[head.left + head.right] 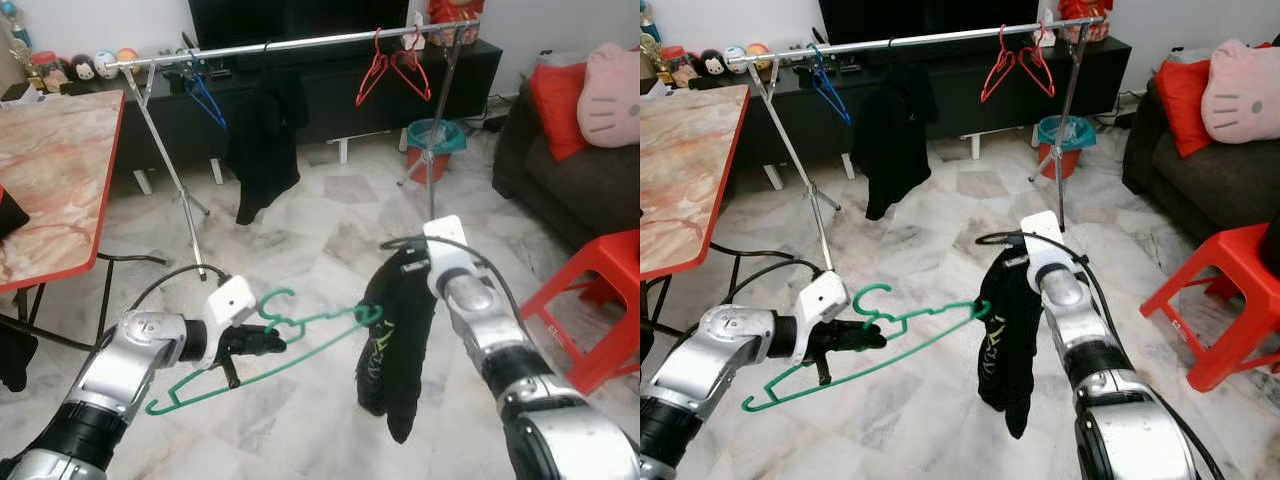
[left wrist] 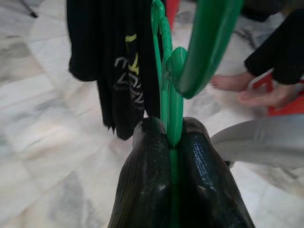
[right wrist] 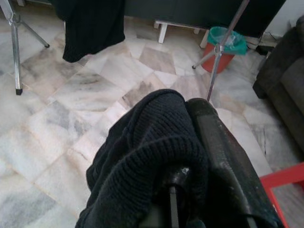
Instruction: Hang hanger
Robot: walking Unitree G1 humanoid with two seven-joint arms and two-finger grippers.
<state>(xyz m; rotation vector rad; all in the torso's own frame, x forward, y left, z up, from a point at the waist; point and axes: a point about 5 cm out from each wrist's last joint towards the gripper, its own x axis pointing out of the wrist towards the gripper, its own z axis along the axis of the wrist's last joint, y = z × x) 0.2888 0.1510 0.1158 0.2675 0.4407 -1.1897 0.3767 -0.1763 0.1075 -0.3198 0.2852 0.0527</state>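
While both arms were raised over the marble floor:
Left gripper [image 1: 262, 343]: pinched tight on green plastic hanger [image 1: 250, 365]
Right gripper [image 1: 408, 268]: clamped on black knitted garment [image 1: 395, 345], touching hanger's tip
Ahead: silver clothes rail [image 1: 290, 44] carrying blue hanger [image 1: 205, 100], black top [image 1: 262, 140], red hangers [image 1: 392, 68]
Right side: red plastic stool [image 1: 595, 300]

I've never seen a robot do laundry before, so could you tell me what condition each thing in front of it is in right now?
Green plastic hanger: clamped near its hook in the left pincer, tilted, one end in front of the garment.
Black knitted garment: draped over the right pincer, hanging down.
Silver clothes rail: standing, carrying hangers.
Red hangers: hung, bare.
Blue hanger: hung, bare.
Black top: hung on the rail.
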